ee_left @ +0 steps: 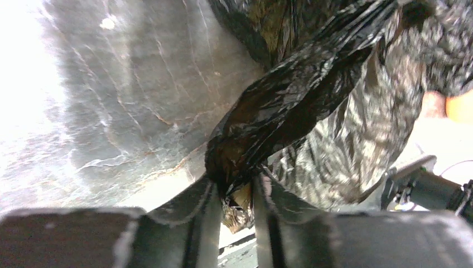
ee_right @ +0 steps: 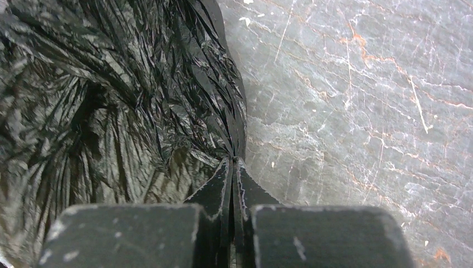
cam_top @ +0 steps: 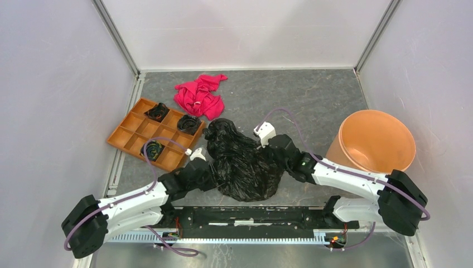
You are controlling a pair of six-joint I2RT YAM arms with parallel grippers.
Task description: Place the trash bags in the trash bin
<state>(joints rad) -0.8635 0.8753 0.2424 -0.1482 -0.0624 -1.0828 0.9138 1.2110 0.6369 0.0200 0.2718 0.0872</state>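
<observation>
A big crumpled black trash bag (cam_top: 241,159) lies on the table's middle between my two arms. My left gripper (cam_top: 207,168) is closing on a twisted fold of the bag (ee_left: 279,106) at its left edge. My right gripper (cam_top: 274,149) is shut on a thin pleated edge of the bag (ee_right: 139,100) at its right side. The orange trash bin (cam_top: 373,142) stands at the right, its mouth open and empty. Three small black bag wads sit in the tray: one (cam_top: 157,112), one (cam_top: 189,124), one (cam_top: 153,149).
A flat orange tray with square compartments (cam_top: 128,134) lies at the left. A pink-red cloth (cam_top: 199,96) lies behind the bag. White walls close the back and sides. The arm bases and a black rail (cam_top: 251,216) line the near edge.
</observation>
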